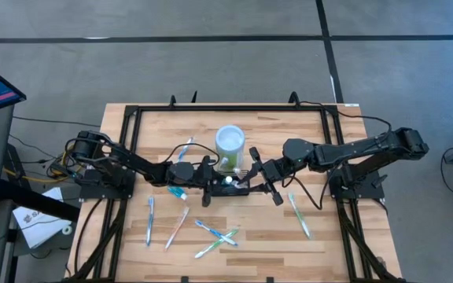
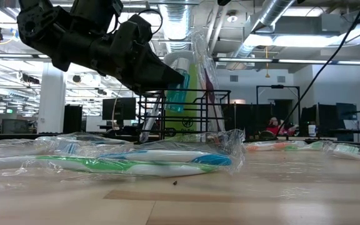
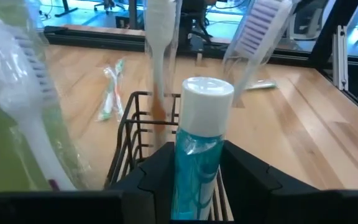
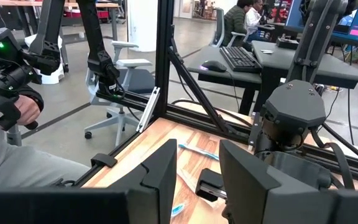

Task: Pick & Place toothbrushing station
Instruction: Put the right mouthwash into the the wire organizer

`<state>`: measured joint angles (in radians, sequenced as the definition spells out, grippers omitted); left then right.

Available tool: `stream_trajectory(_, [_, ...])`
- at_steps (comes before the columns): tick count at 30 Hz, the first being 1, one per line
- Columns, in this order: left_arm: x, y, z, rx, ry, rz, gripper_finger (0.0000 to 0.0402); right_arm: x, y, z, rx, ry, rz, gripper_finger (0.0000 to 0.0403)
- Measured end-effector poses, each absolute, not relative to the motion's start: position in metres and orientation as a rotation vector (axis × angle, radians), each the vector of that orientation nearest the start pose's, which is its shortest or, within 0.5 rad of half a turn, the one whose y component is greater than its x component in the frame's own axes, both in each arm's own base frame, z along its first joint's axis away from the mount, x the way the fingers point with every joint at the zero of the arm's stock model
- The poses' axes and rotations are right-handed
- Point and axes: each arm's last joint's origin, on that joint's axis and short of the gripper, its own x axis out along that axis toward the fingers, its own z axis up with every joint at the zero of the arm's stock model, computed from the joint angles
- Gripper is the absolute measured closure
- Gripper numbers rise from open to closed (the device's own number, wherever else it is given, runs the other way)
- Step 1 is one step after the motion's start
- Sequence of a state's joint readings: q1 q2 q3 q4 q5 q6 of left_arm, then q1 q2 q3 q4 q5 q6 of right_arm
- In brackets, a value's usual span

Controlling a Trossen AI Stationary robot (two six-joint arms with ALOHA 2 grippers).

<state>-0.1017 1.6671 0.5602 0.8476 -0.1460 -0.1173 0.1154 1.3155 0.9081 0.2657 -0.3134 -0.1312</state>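
The caddy [image 1: 228,179] stands near the middle of the surface [image 1: 313,134], just in front of the green cup [image 1: 230,144]; in the low view its black wire frame [image 2: 186,112] rises behind the wrapped toothbrushes [image 2: 136,164] lying nearest the camera.

The left pincer [image 3: 194,171] grips a teal tube with a white cap [image 3: 199,149], fingers [image 3: 157,171] pressed on either side of it, and holds it right over the caddy's wire rim [image 3: 129,124]. In the high view this pincer [image 1: 208,181] reaches in from the left to the caddy's left end.

The right pincer [image 1: 258,174] hangs in the air well above the caddy's right end. In its wrist view the fingers [image 4: 160,171] stand apart with nothing visible between them.

More wrapped toothbrushes [image 1: 215,236] lie scattered on the surface in front of and beside the arms.
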Motion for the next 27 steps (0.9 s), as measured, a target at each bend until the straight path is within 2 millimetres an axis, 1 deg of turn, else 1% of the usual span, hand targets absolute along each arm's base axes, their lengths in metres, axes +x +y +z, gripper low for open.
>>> stream_trajectory(19, [0.3006, -0.0278, 0.1488, -0.090, 0.262, 0.011, 0.0288, 0.2933, 0.0430, 0.3031, -0.114, 0.118, 0.437, 0.0291])
stream_trajectory(27, [0.3006, -0.0278, 0.1487, -0.090, 0.262, 0.012, 0.0270, 0.2933, 0.0430, 0.3031, -0.115, 0.118, 0.437, 0.0291])
